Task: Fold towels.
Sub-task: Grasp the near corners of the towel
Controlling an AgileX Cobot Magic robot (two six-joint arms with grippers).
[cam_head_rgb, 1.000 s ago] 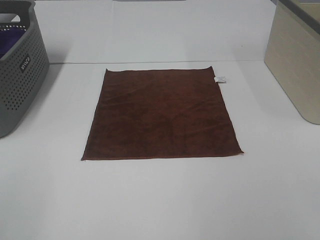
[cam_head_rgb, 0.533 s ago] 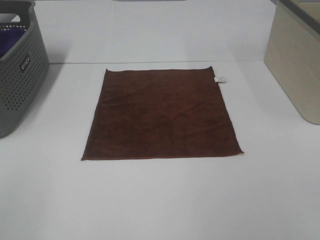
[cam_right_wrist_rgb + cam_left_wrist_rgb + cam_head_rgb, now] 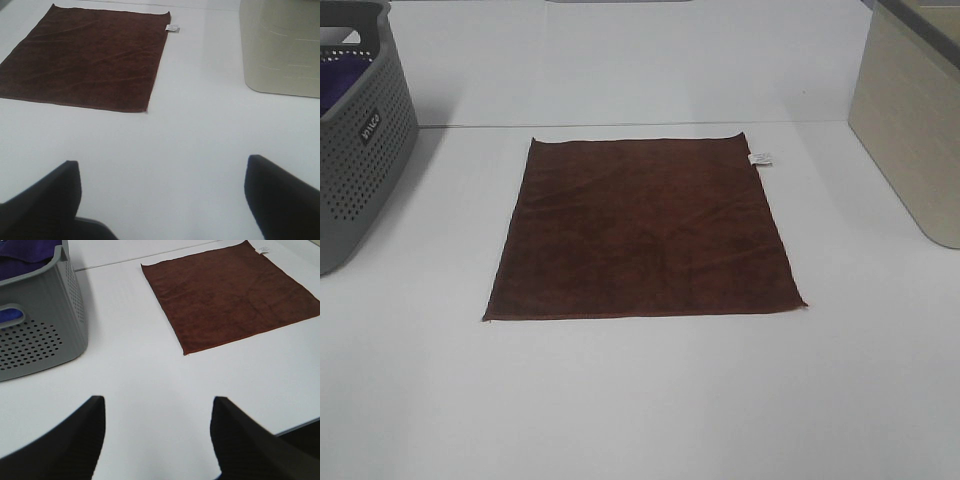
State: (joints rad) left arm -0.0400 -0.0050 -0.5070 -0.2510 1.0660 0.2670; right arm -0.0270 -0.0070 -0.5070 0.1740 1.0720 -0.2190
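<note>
A dark brown towel (image 3: 642,230) lies flat and unfolded in the middle of the white table, with a small white tag (image 3: 761,158) at its far right corner. It also shows in the left wrist view (image 3: 230,292) and in the right wrist view (image 3: 87,57). Neither arm shows in the exterior high view. My left gripper (image 3: 157,437) is open and empty above the bare table, well short of the towel's near left corner. My right gripper (image 3: 162,200) is open and empty, well short of the towel's near right corner.
A grey perforated basket (image 3: 355,150) holding purple cloth (image 3: 30,250) stands at the far left. A beige bin (image 3: 910,120) stands at the far right, also in the right wrist view (image 3: 280,45). The table's front edge (image 3: 300,426) shows near the left gripper.
</note>
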